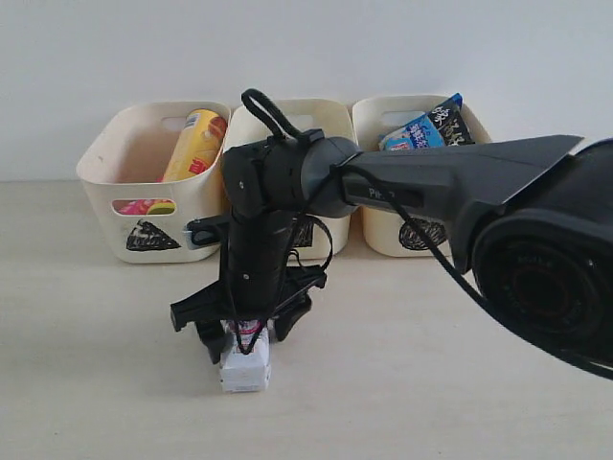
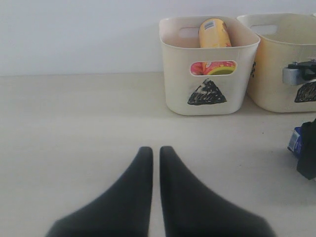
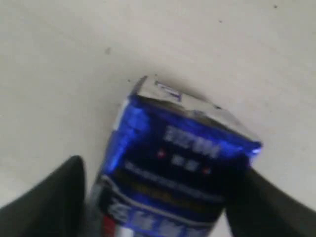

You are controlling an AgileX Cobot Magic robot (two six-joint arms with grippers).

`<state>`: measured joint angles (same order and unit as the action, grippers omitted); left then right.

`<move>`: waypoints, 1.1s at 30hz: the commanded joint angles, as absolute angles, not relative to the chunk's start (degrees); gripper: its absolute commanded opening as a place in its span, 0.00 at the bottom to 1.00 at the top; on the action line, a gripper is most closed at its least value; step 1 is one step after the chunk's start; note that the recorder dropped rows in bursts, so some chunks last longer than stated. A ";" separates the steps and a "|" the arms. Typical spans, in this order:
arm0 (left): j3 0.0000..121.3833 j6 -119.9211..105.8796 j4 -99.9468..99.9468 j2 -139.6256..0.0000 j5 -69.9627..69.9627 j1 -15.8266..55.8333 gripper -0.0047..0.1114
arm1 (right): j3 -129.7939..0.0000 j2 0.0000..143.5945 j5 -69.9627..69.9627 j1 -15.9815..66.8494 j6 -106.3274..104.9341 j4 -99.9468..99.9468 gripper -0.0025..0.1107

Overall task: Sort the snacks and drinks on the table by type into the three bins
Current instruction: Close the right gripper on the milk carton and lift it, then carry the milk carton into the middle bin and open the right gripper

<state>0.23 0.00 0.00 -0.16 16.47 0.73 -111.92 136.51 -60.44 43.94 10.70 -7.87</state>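
The drink, a small white carton (image 1: 244,369) with a dark blue top (image 3: 182,158), stands on the table in front of the bins. My right gripper (image 1: 244,335) comes down over it, fingers on either side. One finger (image 3: 59,192) stands a little off the carton, so the right gripper (image 3: 163,170) is open around it. The left gripper (image 2: 155,150) is shut and empty, well above bare table, left of the triangle bin (image 2: 173,74). That bin (image 1: 105,182) holds a yellow-orange chip tube (image 1: 196,144) and a pink one (image 1: 144,206). A blue bag (image 1: 431,126) sits in the right bin (image 1: 378,225).
The middle bin (image 1: 326,115) stands behind my right arm, and its contents are hidden. The three bins line the back wall. From the left wrist view the carton's edge (image 2: 295,140) shows beside a right finger (image 2: 308,155). Bare tabletop lies left and right of the carton.
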 commanded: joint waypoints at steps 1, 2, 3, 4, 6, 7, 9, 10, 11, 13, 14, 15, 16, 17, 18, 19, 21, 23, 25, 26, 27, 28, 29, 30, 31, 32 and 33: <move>0.00 -0.49 0.00 0.00 16.32 0.54 0.08 | -111.99 136.02 -61.15 43.96 8.46 -7.08 0.03; 0.00 -0.49 0.00 0.00 16.32 0.54 0.08 | -111.99 135.90 -61.30 43.96 7.71 -7.08 0.05; 0.00 -0.49 0.00 0.00 16.32 0.54 0.08 | -111.99 135.89 -61.78 43.96 7.03 -7.08 0.04; 0.00 -0.49 0.00 0.00 16.32 0.54 0.08 | -111.99 135.64 -62.34 43.96 6.72 -7.08 0.02; 0.00 -0.49 0.00 0.00 16.32 0.54 0.08 | -111.99 135.11 -62.60 43.96 6.03 -7.08 0.02; 0.00 -0.49 0.00 0.00 16.32 0.54 0.08 | -111.99 134.62 -62.89 43.96 5.44 -7.08 0.02; 0.00 -0.49 0.00 0.00 16.32 0.54 0.08 | -111.99 133.76 -63.04 43.96 4.80 -7.08 0.02; 0.00 -0.49 0.00 0.00 16.32 0.54 0.08 | -111.99 133.08 -63.04 43.96 4.25 -7.08 0.02; 0.00 -0.49 0.00 0.00 16.32 0.54 0.08 | -111.99 132.68 -63.04 43.96 3.93 -6.94 0.02; 0.00 -0.49 0.00 0.00 16.32 0.54 0.08 | -111.99 131.46 -63.04 43.96 2.86 -6.96 0.02; 0.00 -0.49 0.00 0.00 16.32 0.54 0.08 | -111.99 130.52 -63.04 43.96 2.22 -6.96 0.02; 0.00 -0.49 0.00 0.00 16.32 0.54 0.08 | -111.99 129.58 -62.92 43.96 1.53 -6.81 0.02; 0.00 -0.49 0.00 0.00 16.32 0.54 0.08 | -111.99 128.49 -62.67 43.96 1.34 -6.20 0.02; 0.00 -0.49 0.00 0.00 16.32 0.54 0.08 | -111.99 127.32 -62.21 43.96 1.34 -5.20 0.02; 0.00 -0.49 0.00 0.00 16.32 0.54 0.08 | -111.99 126.10 -61.66 43.96 1.34 -4.04 0.02; 0.00 -0.49 0.00 0.00 16.32 0.54 0.08 | -111.99 124.83 -61.18 43.96 1.34 -2.86 0.02; 0.00 -0.49 0.00 0.00 16.32 0.54 0.08 | -111.99 122.63 -60.38 43.84 1.34 -0.71 0.02; 0.00 -0.49 0.00 0.00 16.32 0.54 0.08 | -111.99 120.38 -59.04 43.84 1.49 1.79 0.02; 0.00 -0.49 0.00 0.00 16.32 0.54 0.08 | -111.99 118.76 -56.93 43.84 1.91 4.23 0.02; 0.00 -0.49 0.00 0.00 16.32 0.54 0.08 | -111.99 118.04 -55.32 43.84 2.95 5.48 0.02; 0.00 -0.49 0.00 0.00 16.32 0.54 0.08 | -112.10 117.65 -53.61 43.84 3.58 6.05 0.02; 0.00 -0.49 0.00 0.00 16.32 0.54 0.08 | -112.11 117.11 -51.79 43.84 3.71 6.84 0.02; 0.00 -0.49 0.00 0.00 16.32 0.54 0.08 | -112.11 117.11 -49.96 43.84 3.97 8.09 0.02; 0.00 -0.49 0.00 0.00 16.32 0.54 0.08 | -112.11 116.97 -48.51 43.75 3.97 9.05 0.02; 0.00 -0.49 0.00 0.00 16.32 0.54 0.08 | -112.11 116.97 -46.80 43.56 3.97 10.01 0.02; 0.00 -0.49 0.00 0.00 16.32 0.54 0.08 | -112.11 116.97 -45.07 43.21 4.29 10.96 0.02; 0.00 -0.49 0.00 0.00 16.32 0.54 0.08 | -112.11 117.12 -43.55 42.87 4.76 11.44 0.02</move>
<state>0.23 0.00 0.00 -0.16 16.47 0.73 -111.84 118.03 -49.23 43.92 3.64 8.66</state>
